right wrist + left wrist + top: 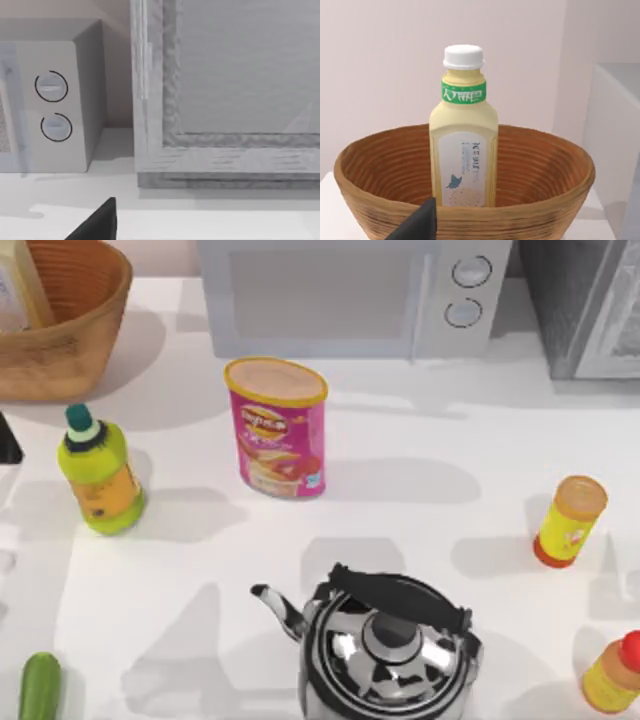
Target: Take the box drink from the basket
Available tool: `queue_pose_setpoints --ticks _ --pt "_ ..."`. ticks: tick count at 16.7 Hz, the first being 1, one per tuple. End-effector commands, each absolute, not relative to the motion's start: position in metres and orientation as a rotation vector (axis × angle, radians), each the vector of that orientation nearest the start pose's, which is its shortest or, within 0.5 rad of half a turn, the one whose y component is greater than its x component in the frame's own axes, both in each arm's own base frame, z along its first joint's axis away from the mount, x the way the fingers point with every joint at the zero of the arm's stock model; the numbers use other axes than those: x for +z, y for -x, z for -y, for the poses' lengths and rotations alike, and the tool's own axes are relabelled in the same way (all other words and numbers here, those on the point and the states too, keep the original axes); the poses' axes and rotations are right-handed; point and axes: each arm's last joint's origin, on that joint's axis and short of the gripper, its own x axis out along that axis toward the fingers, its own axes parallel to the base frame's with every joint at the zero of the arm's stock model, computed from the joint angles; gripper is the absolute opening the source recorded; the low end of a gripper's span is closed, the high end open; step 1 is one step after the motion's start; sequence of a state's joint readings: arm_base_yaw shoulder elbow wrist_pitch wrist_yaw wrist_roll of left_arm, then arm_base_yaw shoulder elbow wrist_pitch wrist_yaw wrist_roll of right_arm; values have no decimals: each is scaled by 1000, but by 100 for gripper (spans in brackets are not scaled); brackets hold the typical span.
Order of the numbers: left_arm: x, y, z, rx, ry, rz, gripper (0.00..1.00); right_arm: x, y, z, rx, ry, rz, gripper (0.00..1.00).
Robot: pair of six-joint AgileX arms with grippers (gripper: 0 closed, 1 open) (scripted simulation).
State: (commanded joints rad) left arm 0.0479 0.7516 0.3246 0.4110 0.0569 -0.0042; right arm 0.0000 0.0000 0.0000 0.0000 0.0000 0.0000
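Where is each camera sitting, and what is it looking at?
Top view: sits above the table, looking down at the pink canister, kettle, green bottle, microwave and basket.
Left wrist view: rides on the left arm, facing the basket with the box drink standing upright inside; a dark tip of the left hand shows.
Right wrist view: rides on the right arm, facing the microwave and a grey cabinet; a dark tip of the right hand shows.
Shared: top and left wrist views both show basket and drink.

White table (420,490) (softly shadowed) meets a pale pinkish wall (380,65).
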Motion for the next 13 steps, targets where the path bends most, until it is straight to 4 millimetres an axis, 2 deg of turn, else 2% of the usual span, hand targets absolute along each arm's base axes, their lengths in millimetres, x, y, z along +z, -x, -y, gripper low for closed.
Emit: queue_pose_setpoints --ticks 3,6,10,13 --pt "245 -227 -13 -7 13 8 100 160 -106 1 0 0 0 100" --pt "240 -280 -21 -8 10 22 100 160 -106 1 0 0 0 100" --pt "207 -343 -33 -8 6 22 100 160 -106 1 0 0 0 100" --pt "172 -376 -42 -7 5 13 100 160 -106 1 0 0 0 100"
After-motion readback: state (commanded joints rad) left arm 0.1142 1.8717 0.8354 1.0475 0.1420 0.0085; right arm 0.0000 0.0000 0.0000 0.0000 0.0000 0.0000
